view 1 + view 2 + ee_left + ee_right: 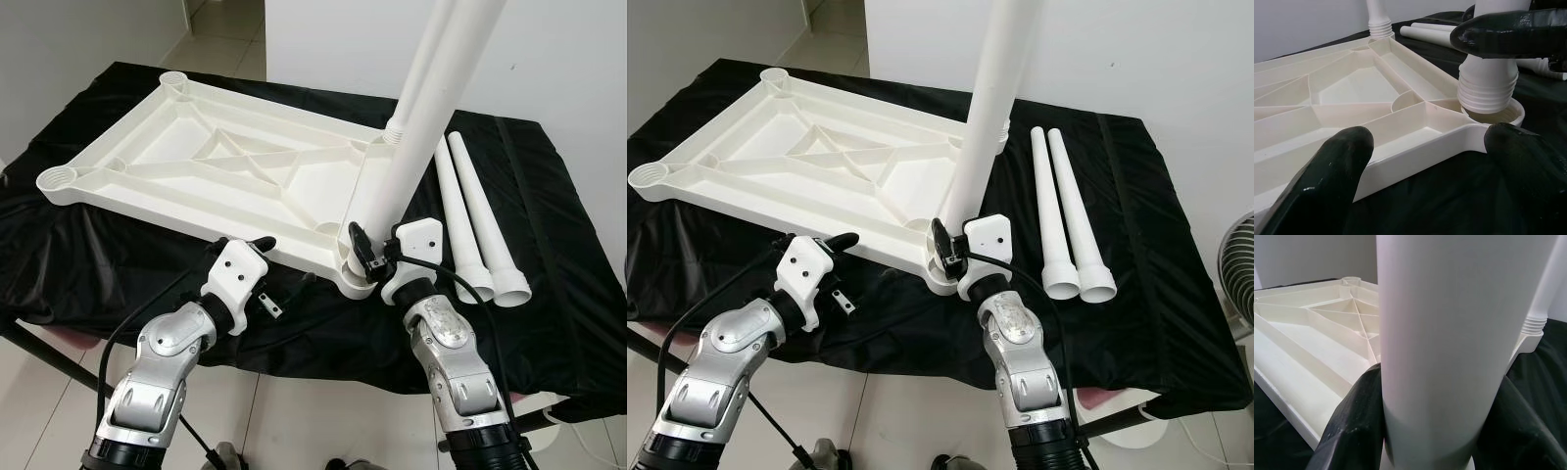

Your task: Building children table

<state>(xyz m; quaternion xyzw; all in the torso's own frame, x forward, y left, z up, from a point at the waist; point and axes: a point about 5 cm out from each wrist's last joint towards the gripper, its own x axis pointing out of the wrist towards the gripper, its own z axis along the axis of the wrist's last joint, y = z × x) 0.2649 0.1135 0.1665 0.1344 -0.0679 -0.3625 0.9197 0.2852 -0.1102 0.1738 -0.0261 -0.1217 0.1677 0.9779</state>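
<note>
A white plastic tabletop [196,166] lies upside down on a table draped in black cloth [98,264]. My right gripper [370,250] is shut on a white table leg [960,196], which stands tilted in the near right corner socket [1493,115]; its black fingers [1352,426] press both sides of the tube. A second leg [1378,19] stands in the far right socket. My left gripper [257,247] is open at the tabletop's front edge, left of the held leg, fingers [1327,186] spread wide with nothing between them.
Two loose white legs [480,225] lie side by side on the cloth to the right. The two left corner sockets [56,179] hold no legs. A fan [1239,264] stands at the far right, a white wall behind.
</note>
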